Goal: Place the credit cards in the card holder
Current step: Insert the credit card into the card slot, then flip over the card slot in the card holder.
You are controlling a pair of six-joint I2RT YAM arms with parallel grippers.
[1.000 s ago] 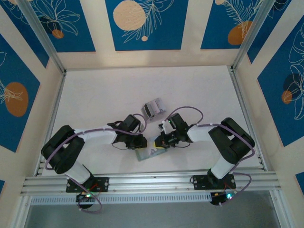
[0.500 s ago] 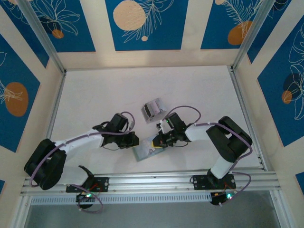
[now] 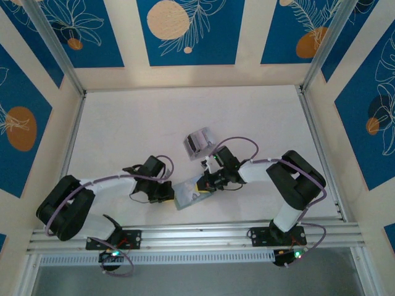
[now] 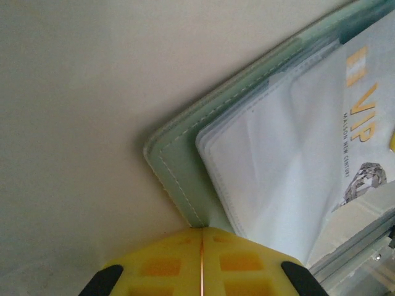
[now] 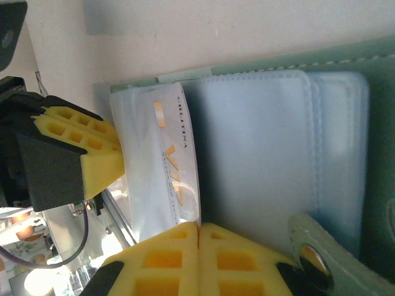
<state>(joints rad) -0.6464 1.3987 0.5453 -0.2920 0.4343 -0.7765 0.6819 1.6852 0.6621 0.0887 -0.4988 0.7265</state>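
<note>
Top view, holder: I see the card holder (image 3: 187,196) lying open on the table (image 3: 123,123) near the front edge. Its long axis slants from near-left to far-right.
Top view, grippers: the left gripper (image 3: 169,192) is at its left end, the right gripper (image 3: 207,184) at its right end.
Left wrist, holder: a corner points left and the stitched edge runs up-right.
Left wrist, hand: pads are together, at the holder's short edge. I cannot tell if it is pinched.
Left wrist, card: the white VIP card (image 4: 364,117) lies on the holder.
Right wrist, card: its long axis runs top to bottom, with the snap tab (image 5: 311,256) at lower right.
Right wrist, hand: pads are together with the card's lower corner at the tips. I cannot tell if it is gripped.
</note>
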